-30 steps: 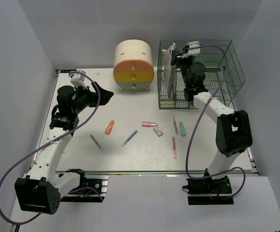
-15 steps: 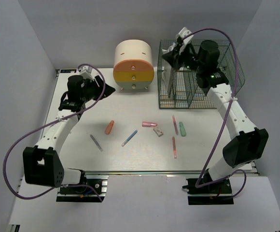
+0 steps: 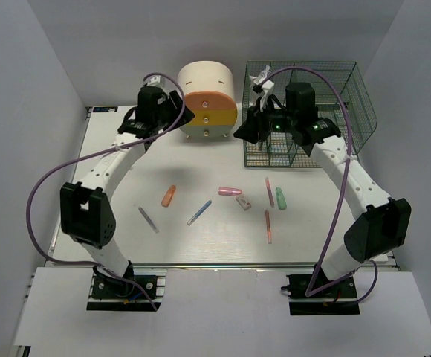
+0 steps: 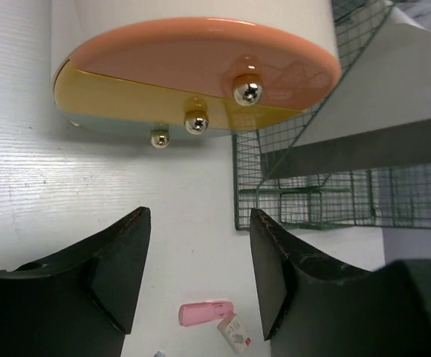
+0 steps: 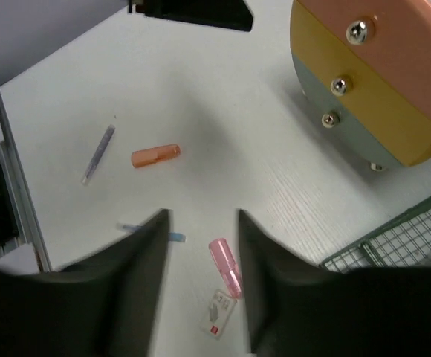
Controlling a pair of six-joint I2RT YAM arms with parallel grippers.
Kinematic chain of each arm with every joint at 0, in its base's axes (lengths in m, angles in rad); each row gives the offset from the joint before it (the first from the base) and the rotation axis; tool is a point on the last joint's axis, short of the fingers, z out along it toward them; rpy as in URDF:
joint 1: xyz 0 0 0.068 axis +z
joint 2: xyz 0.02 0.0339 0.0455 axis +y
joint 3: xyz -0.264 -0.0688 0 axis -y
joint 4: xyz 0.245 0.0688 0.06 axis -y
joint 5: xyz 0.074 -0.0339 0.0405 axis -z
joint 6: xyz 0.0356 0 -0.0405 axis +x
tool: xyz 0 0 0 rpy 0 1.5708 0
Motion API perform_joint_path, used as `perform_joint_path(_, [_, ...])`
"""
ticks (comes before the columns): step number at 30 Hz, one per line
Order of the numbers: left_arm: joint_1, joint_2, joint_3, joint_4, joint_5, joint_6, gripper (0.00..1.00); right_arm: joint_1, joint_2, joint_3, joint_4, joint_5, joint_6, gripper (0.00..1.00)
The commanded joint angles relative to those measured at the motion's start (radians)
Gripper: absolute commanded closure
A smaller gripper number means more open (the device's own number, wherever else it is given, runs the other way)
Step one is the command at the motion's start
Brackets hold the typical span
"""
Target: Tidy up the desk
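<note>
The desk (image 3: 215,236) filled the middle of the top view in front of you. It was a big white flat rectangle with fine lines across it and a metal rail (image 3: 223,265) along its front edge. Grey walls stood close around the left, far and right edges.

The widest bare strips of white surface were behind the small things and to the right of them.

At the far right corner stood the green wire organizer (image 3: 353,104). Just beside it on the far edge stood the rounded drawer box (image 3: 205,97), cream above, with orange, yellow and pale fronts.

Your left gripper (image 4: 198,223) hung in front of this box, its jaws apart and holding nothing. Your right gripper (image 5: 201,223) hung above the desk between the box and the organizer's front left corner, its jaws also apart, with nothing in them.

The small things lay in the middle:
- an orange marker (image 3: 169,195)
- a pink marker (image 3: 230,191)
- a green marker (image 3: 281,198)
- a blue pen (image 3: 199,213)
- a grey-blue pen (image 3: 147,219)
- a pink pen (image 3: 270,192)
- a red pen (image 3: 268,226)
- a small eraser (image 3: 244,202) just beside the pink marker
</note>
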Motion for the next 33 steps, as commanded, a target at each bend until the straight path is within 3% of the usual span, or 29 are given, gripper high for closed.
perform_joint_path(1, [-0.041,0.049,0.119,-0.119,-0.189,-0.028,0.35,-0.008,-0.013,0.032,-0.089,0.036,0.047,0.63])
perform_joint_path(4, [-0.087,0.115,0.193,-0.148,-0.265,-0.044,0.37,-0.008,-0.023,0.017,-0.093,0.045,0.056,0.91])
perform_joint_path(5, [-0.098,0.14,0.205,-0.142,-0.279,-0.045,0.38,-0.014,-0.034,0.0,-0.075,0.045,0.066,0.94])
perform_joint_path(14, [-0.171,0.301,0.409,-0.177,-0.364,-0.056,0.5,-0.016,-0.085,-0.089,0.002,0.034,0.08,0.95])
perform_joint_path(28, [-0.191,0.448,0.613,-0.237,-0.456,-0.05,0.45,-0.031,-0.12,-0.14,0.034,0.043,0.08,0.96])
perform_joint_path(33, [-0.191,0.451,0.611,-0.213,-0.468,-0.051,0.45,-0.036,-0.12,-0.146,0.038,0.045,0.08,0.96])
